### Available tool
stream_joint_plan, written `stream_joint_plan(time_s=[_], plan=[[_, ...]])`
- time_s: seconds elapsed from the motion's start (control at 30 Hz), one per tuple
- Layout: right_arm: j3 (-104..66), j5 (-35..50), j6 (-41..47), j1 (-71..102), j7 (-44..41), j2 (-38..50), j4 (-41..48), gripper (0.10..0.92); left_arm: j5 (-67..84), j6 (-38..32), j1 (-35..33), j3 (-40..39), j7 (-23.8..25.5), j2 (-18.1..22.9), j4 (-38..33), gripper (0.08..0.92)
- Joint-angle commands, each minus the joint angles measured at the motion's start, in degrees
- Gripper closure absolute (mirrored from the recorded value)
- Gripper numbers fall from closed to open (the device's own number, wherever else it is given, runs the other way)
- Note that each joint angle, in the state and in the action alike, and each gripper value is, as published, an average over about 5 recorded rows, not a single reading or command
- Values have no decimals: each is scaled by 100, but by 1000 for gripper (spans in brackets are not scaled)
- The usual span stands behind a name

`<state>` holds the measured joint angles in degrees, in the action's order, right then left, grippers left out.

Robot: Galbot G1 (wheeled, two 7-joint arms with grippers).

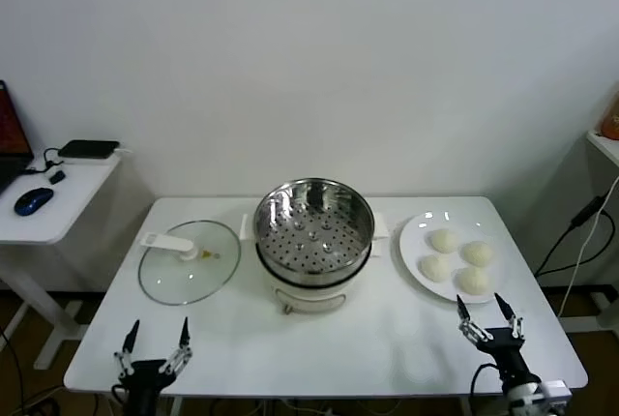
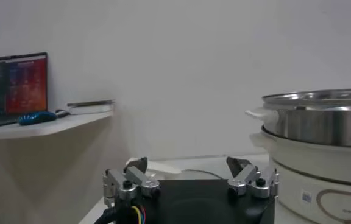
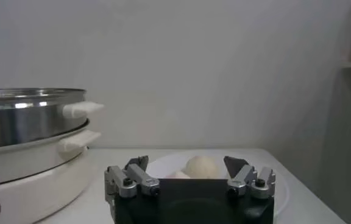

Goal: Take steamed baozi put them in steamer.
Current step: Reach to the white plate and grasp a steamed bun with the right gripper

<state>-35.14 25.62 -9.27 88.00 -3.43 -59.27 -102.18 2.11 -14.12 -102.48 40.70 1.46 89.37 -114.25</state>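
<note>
We judge the task not yet begun. Nearest us, the right claw (image 1: pixel 489 321) hovers over the front tabletop (image 1: pixel 387 339) edge, spread wide and holding nothing; the left claw (image 1: pixel 155 341) is parked at the front left, likewise spread and bare. Beyond the right claw, all four steamed baozi (image 1: pixel 458 261) sit on the white plate (image 1: pixel 414 242). The steamer (image 1: pixel 313 230) stands uncovered at centre, its tray bare; the glass lid (image 1: pixel 189 261) lies beside it. Farther off, a side desk (image 1: pixel 58 193) and a plain white wall (image 1: pixel 309 48).

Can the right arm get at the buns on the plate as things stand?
Probably yes: the right gripper is open just in front of the white plate, and nothing lies between it and the four baozi.
</note>
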Motion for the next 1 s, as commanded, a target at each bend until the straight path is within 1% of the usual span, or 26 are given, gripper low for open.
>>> stream_joint_plan(time_s=[0.03,0.13,0.23,0.4,0.5,0.57,0.67,0.77,1.0], plan=[[183,-486,1349,-1391,-232,812,-27,203,1,-65,20,-13,-12,8,65,177],[577,-448,1746,-2111,-567,1301,197,203,8,-69,52,-13,-15,20,60,177],[1075,-351,1938,-3005,-1214,1902,639,203,15,-51,96,-18,-15,26,25,177],[2138,-434,1995,-4386,-2640,2722,1525,203,6,-53,124,-59,-13,33,16,177],[3053,-780,1878,-5533,-3717,2958,2275,203,9,-54,107,-81,-14,26,3,177],[3783,-1128,1760,-6442,-4536,2963,2839,203,12,-52,86,-89,-16,21,-15,177],[4899,-1539,1590,-7701,-5472,2813,3580,203,13,-58,29,-112,-21,16,-46,177],[5989,-1870,1363,-8768,-5978,2569,4221,203,23,-66,-28,-138,-27,12,-74,177],[8126,-2169,923,-10294,-6494,2093,4970,203,98,-18,-15,-99,-33,8,-115,177]])
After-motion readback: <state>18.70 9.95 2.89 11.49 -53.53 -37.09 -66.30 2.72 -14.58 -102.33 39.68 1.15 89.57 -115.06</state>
